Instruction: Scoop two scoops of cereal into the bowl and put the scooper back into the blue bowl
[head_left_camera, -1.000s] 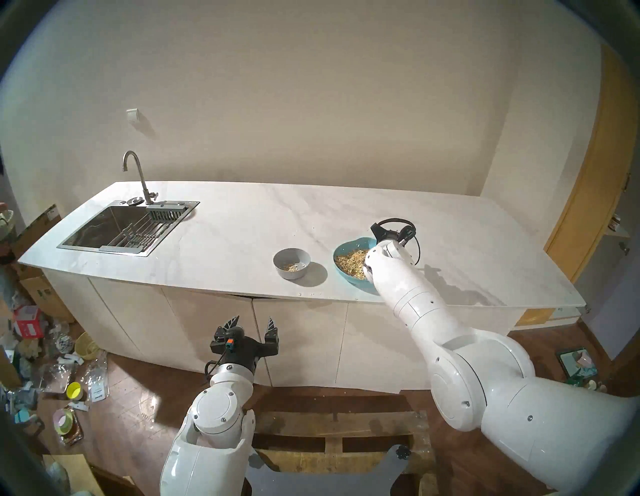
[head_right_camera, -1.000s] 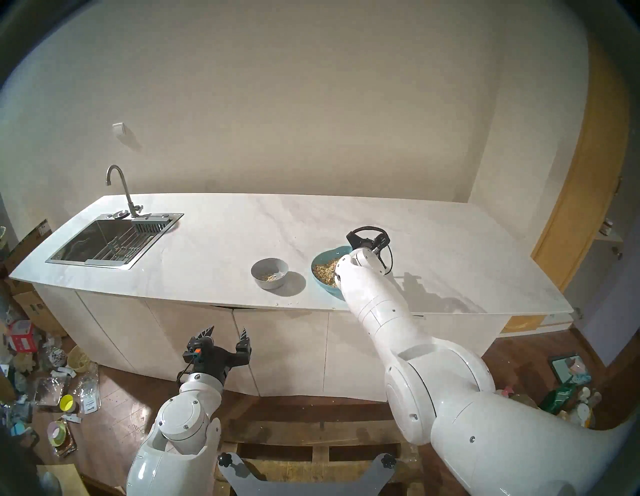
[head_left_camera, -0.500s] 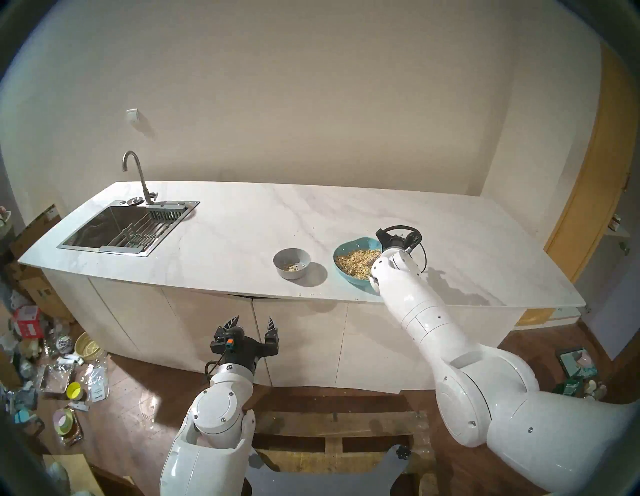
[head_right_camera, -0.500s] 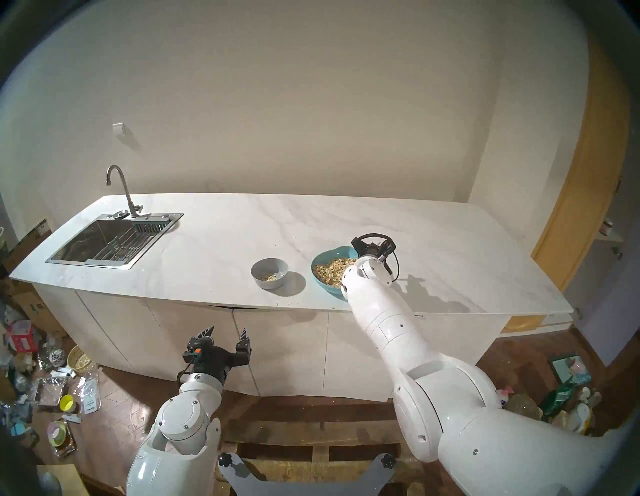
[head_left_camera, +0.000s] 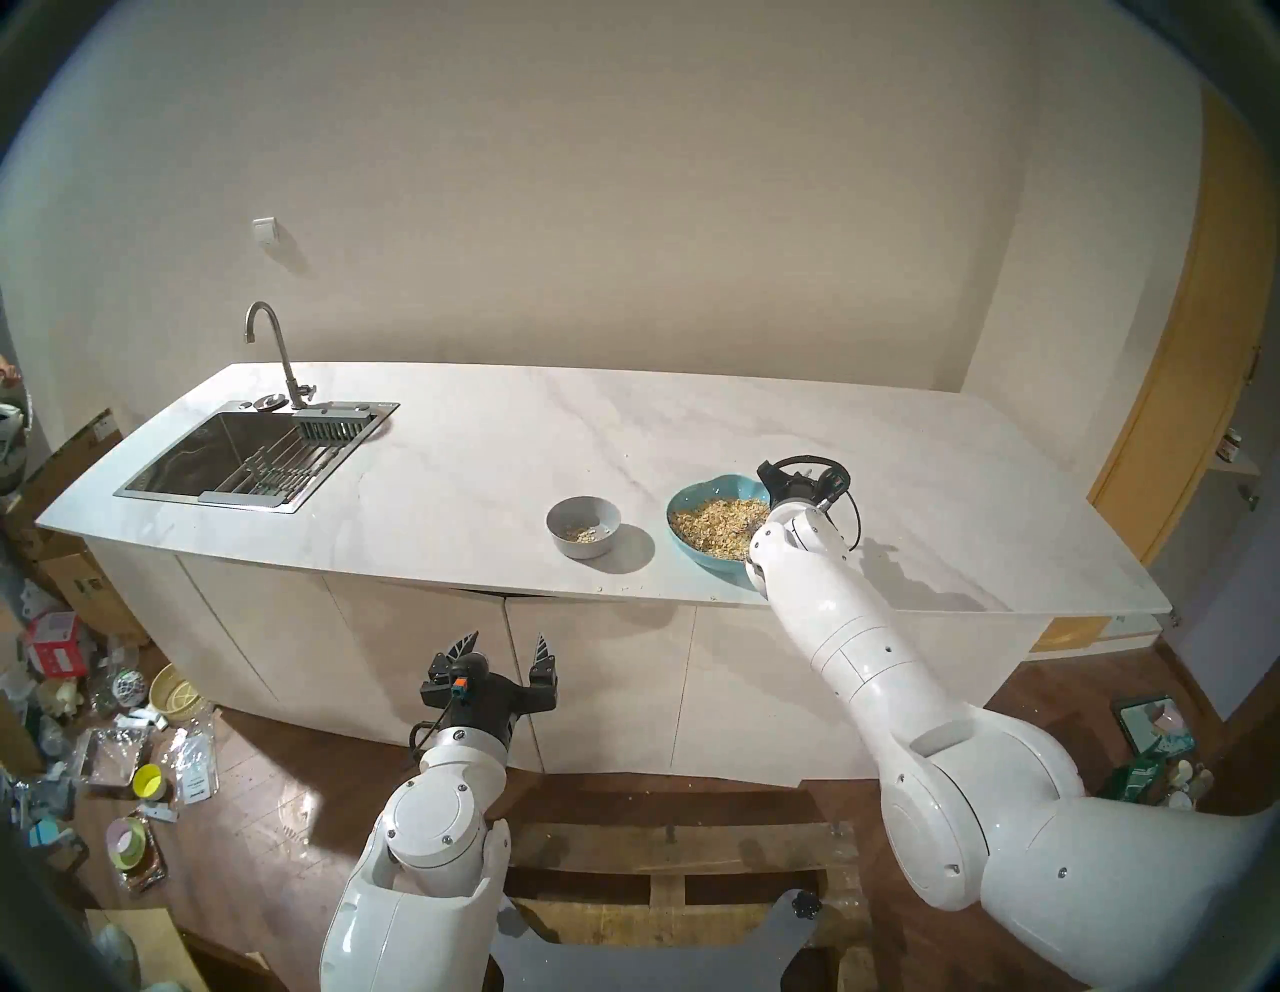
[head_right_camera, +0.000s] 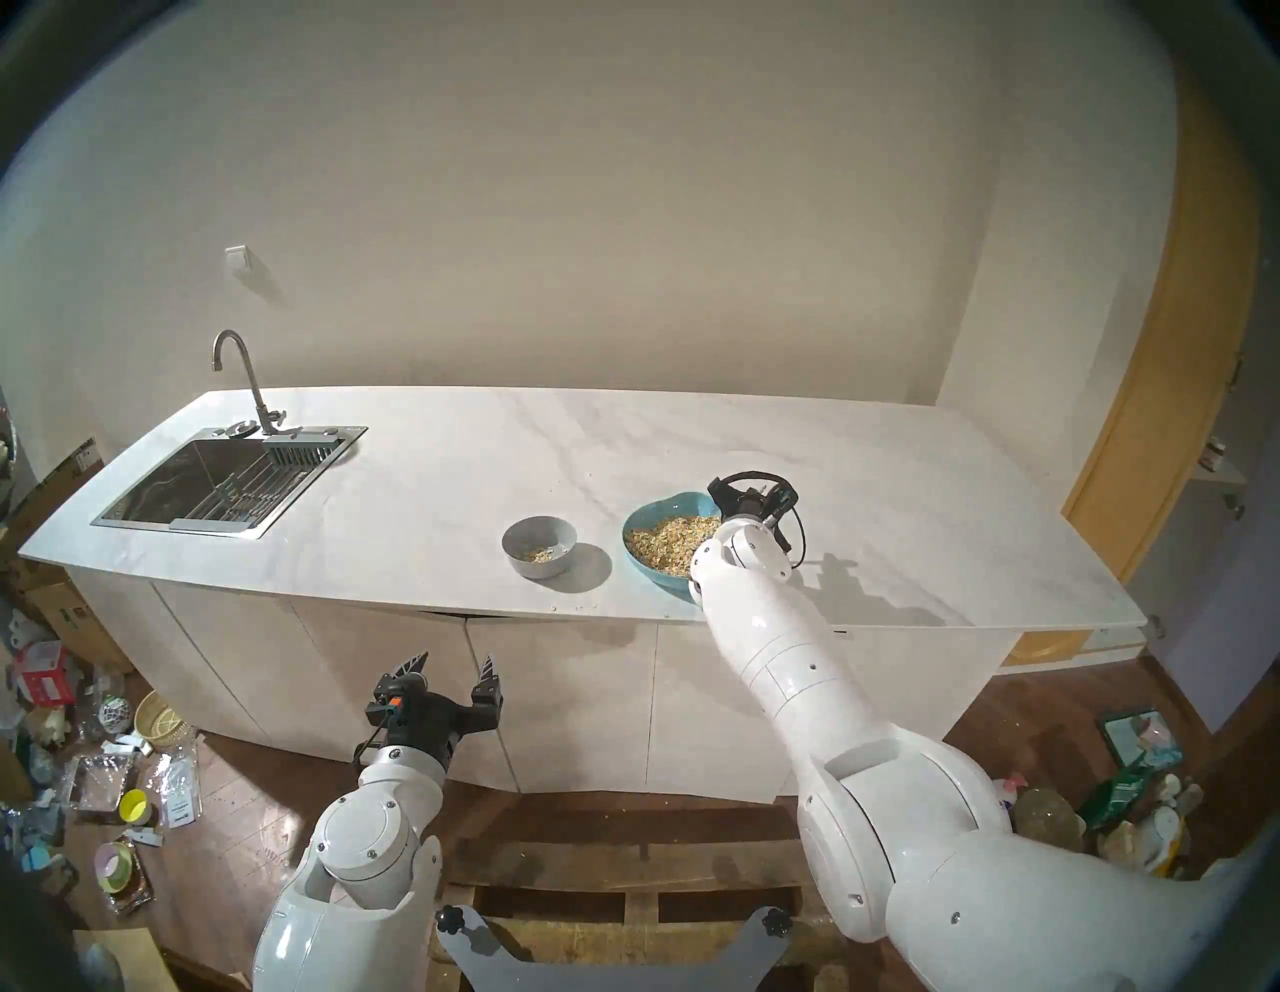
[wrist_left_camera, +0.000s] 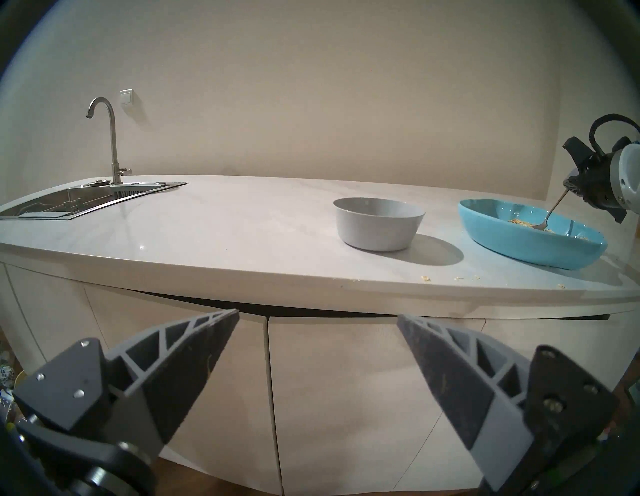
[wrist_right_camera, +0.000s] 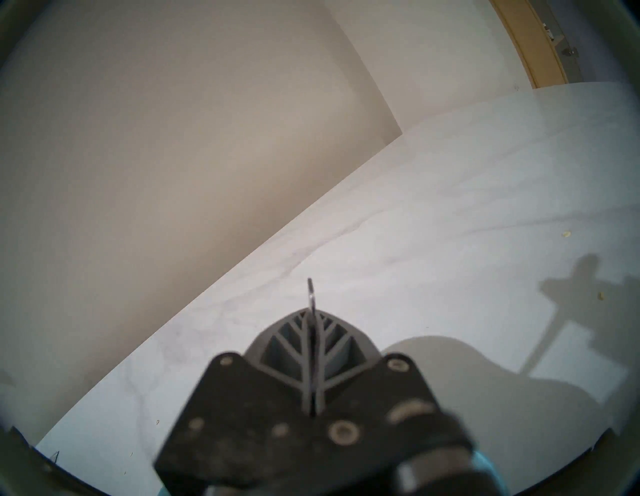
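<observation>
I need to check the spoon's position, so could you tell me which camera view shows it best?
The left wrist view: the spoon slants from the shut right gripper into the blue bowl. The right wrist view shows only its handle tip; in the head views the arm hides it.

My left arm is bent up in front of me, its wrist pointing toward twelve o'clock, and my left gripper (head_left_camera: 505, 648) hangs with its two ribbed fingers (wrist_left_camera: 187, 360) spread wide and nothing between them. My right arm reaches out long toward one o'clock, wrist held nearly level. My right gripper (wrist_right_camera: 312, 346) has its fingers pressed flat together.
</observation>
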